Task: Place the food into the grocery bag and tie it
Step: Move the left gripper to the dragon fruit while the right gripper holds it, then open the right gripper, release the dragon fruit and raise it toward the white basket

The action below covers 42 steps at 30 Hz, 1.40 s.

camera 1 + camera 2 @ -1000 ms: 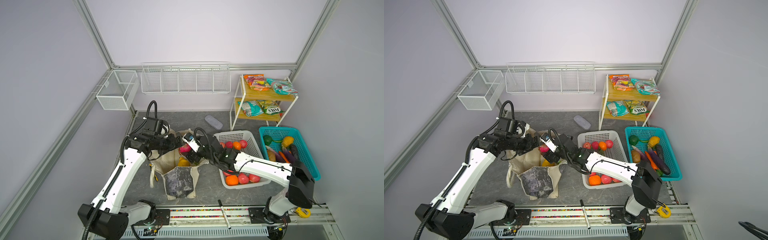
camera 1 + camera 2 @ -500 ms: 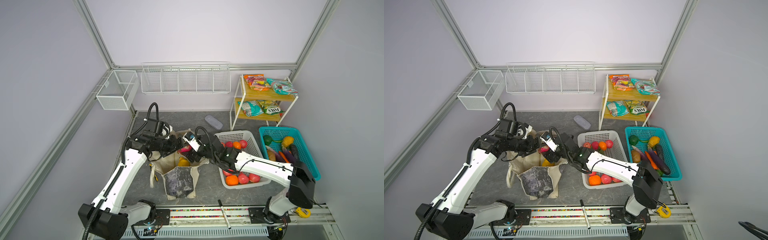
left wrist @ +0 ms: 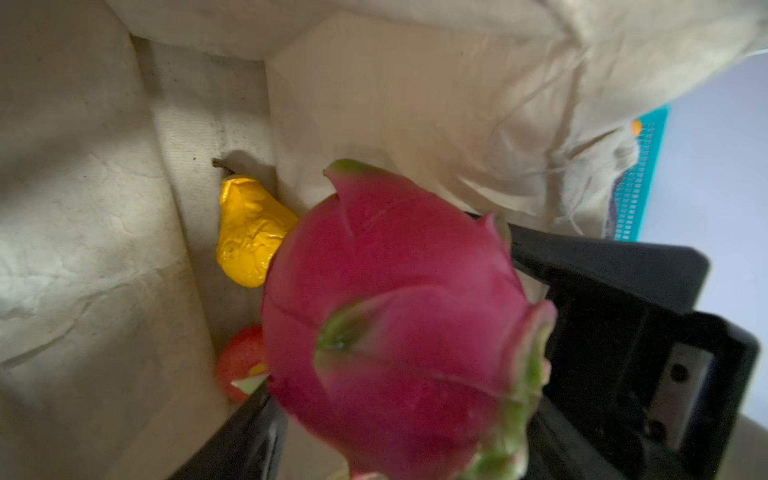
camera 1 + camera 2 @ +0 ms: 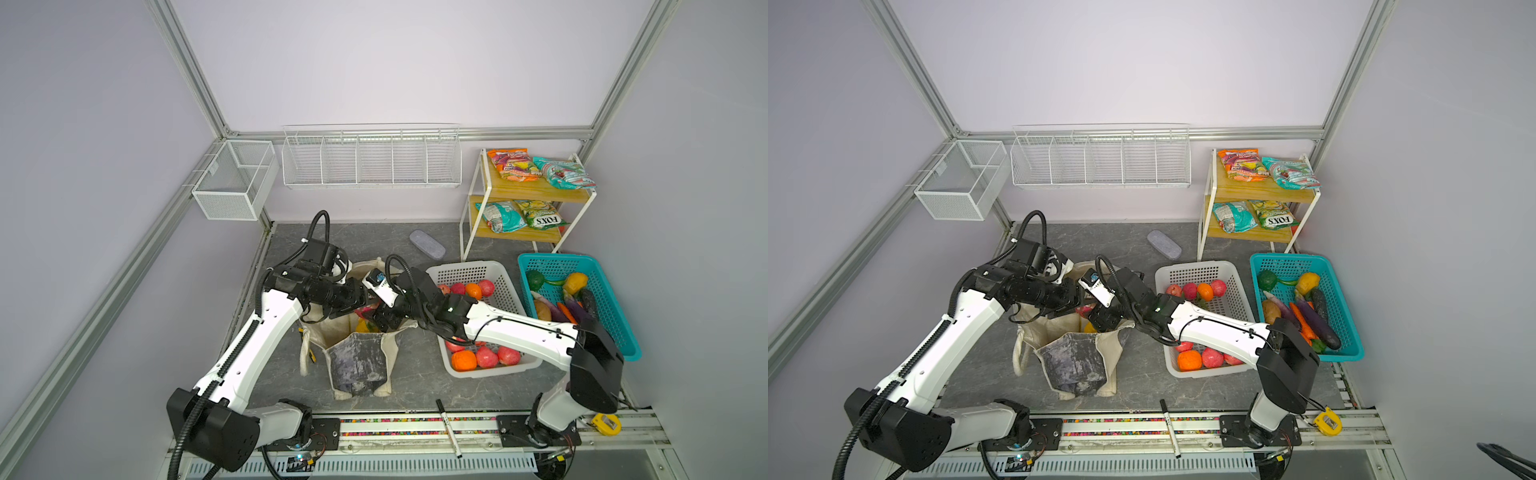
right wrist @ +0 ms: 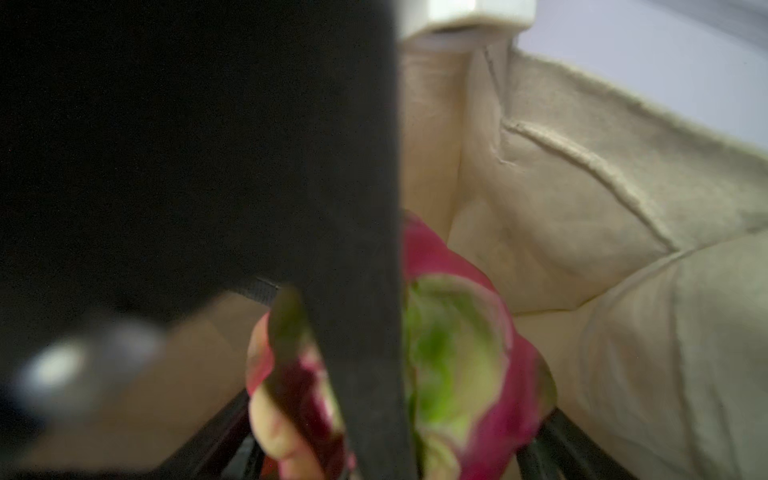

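Surroundings: The grocery bag (image 4: 358, 365) stands open on the grey tabletop (image 4: 415, 386), its marbled panel facing the rail. To its right we see a white basket (image 4: 469, 266) of red and orange fruit, then a teal basket (image 4: 557, 258) of vegetables. A grey case (image 4: 427, 245) lies behind, near a shelf rack (image 4: 540, 192) with snack packets.
In the way: Both arms meet over the bag's mouth, so both top views give us only a sliver of pink there. In the right wrist view a broad, blurred black bar crosses in front of the fruit.
Left wrist view alone: It shows the bag's inside, where a yellow toy fruit (image 3: 249, 232) and a red toy fruit (image 3: 241, 361) lie on the bottom.
Dragon fruit (image 3: 395, 316): It hangs within the bag's mouth, clear of the bottom, with cream walls around it.
Right pincer (image 4: 384, 319): Its jaws are wide, one on each side of the dragon fruit, and they hold it.
Left pincer (image 4: 358, 302): Its jaws flank the same fruit, and one finger (image 3: 241, 444) touches it. We cannot tell whether it clamps.
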### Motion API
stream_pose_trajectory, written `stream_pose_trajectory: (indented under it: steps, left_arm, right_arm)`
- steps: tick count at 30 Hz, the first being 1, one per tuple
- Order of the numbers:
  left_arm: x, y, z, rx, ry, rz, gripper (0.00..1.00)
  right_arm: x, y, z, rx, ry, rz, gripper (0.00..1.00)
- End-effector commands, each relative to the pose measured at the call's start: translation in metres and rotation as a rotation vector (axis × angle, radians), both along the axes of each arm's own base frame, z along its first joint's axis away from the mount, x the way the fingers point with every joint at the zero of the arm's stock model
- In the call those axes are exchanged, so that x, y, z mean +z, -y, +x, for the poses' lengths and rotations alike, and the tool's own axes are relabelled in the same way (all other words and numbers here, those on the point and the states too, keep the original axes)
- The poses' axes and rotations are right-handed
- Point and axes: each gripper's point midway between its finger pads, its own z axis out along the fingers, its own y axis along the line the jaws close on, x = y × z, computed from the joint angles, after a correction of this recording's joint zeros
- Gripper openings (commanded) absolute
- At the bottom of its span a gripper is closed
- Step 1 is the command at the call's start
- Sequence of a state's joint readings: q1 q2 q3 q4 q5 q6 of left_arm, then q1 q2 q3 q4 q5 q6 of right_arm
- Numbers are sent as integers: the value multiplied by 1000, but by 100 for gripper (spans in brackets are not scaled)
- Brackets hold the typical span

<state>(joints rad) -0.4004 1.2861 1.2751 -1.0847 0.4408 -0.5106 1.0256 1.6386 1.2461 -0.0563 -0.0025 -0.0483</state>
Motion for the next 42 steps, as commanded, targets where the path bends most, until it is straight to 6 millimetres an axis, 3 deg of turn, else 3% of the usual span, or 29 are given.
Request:
stream_pose_trajectory:
  steps: [1, 10, 17, 24, 29, 32, 36, 39, 42]
  left_arm:
    - [-29, -17, -1, 4, -40, 166, 71]
    - [-52, -50, 10, 70, -109, 377, 71]
    - [-43, -42, 17, 35, -89, 346, 78]
    - [-5, -33, 7, 8, -17, 250, 93]
    - [37, -29, 3, 20, 96, 165, 100]
    - [65, -34, 2, 51, 182, 142, 99]
    - [103, -54, 0, 145, 322, 159, 99]
    - [127, -84, -1, 282, 442, 211, 96]
    - [130, -115, -7, 394, 445, 323, 94]
  right_arm:
    - [36, -28, -27, 149, 73, 113, 88]
    - [37, -18, -33, 153, 59, 101, 88]
    - [42, -7, -36, 148, 65, 85, 88]
    - [56, 8, -30, 98, 115, 71, 88]
    - [77, 27, -18, 21, 170, 71, 88]
    - [94, 43, -9, -41, 203, 77, 88]
    - [118, 73, 11, -176, 241, 86, 88]
    - [129, 97, 23, -261, 253, 93, 88]
    - [136, 121, 35, -354, 254, 94, 88]
